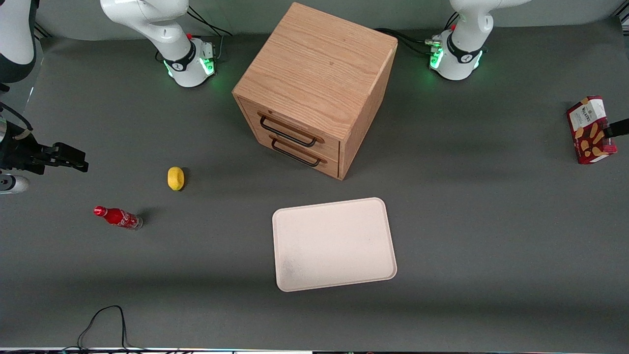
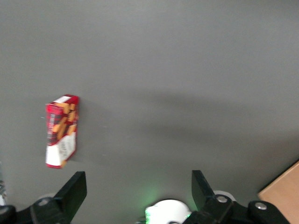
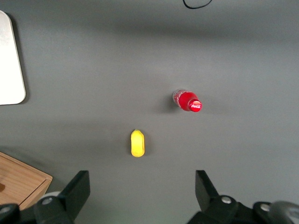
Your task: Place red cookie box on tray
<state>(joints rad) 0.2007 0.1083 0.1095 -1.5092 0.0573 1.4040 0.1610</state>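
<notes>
The red cookie box [image 1: 587, 130] rests on the grey table toward the working arm's end, far from the tray [image 1: 334, 243]. The box is dark red with a white label and tan cookie pictures. The tray is off-white, flat and bare, and it lies nearer the front camera than the wooden cabinet. Only a black tip of my left gripper [image 1: 619, 128] shows at the picture's edge, overlapping the box. In the left wrist view the gripper [image 2: 138, 189] is open above bare table. The cookie box [image 2: 61, 130] lies outside the gap, beside one finger [image 2: 74, 191].
A wooden two-drawer cabinet [image 1: 314, 88] stands mid-table with its drawers shut. A small yellow object [image 1: 175, 178] and a red soda bottle [image 1: 118, 217] lie toward the parked arm's end. A black cable [image 1: 105, 324] loops at the table's front edge.
</notes>
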